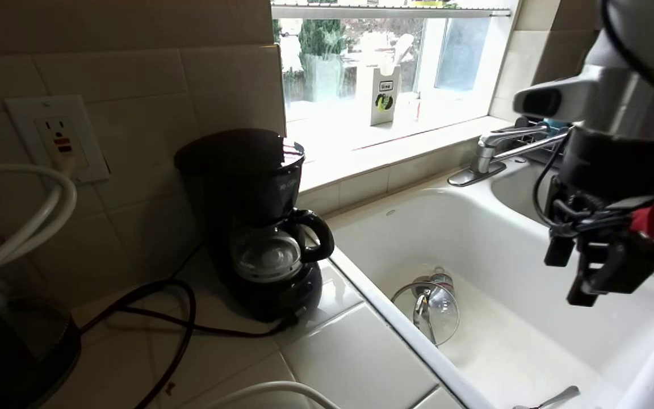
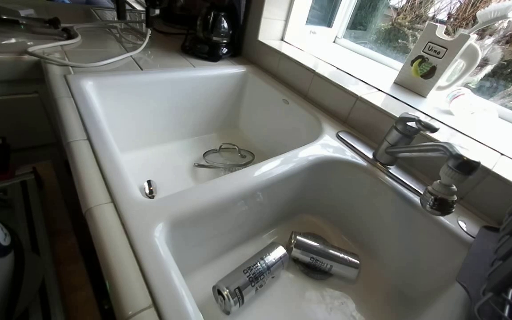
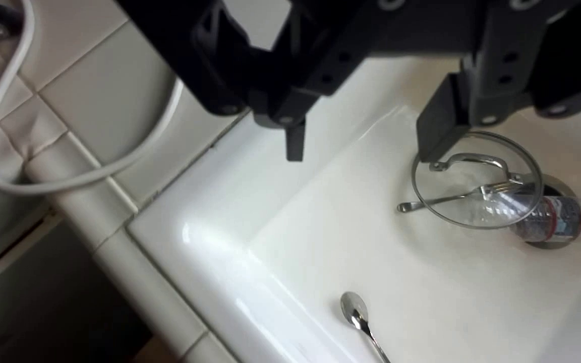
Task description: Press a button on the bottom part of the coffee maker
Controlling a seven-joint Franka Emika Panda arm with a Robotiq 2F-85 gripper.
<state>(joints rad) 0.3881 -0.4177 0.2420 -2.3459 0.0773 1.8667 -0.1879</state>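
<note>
The black coffee maker stands upright on the tiled counter beside the sink, with its glass carafe seated and the black handle toward the sink. It also shows at the back in an exterior view, partly in shadow. Its bottom part is dark, with a small switch-like spot low on the front, too small to read. My gripper is over the sink, well apart from the coffee maker. In the wrist view my gripper has its fingers spread, nothing between them. The coffee maker is out of the wrist view.
The white sink holds a glass lid, a fork, a bottle and a spoon. Cans lie in its other basin. The faucet rises behind. A white hose and black cord cross the counter.
</note>
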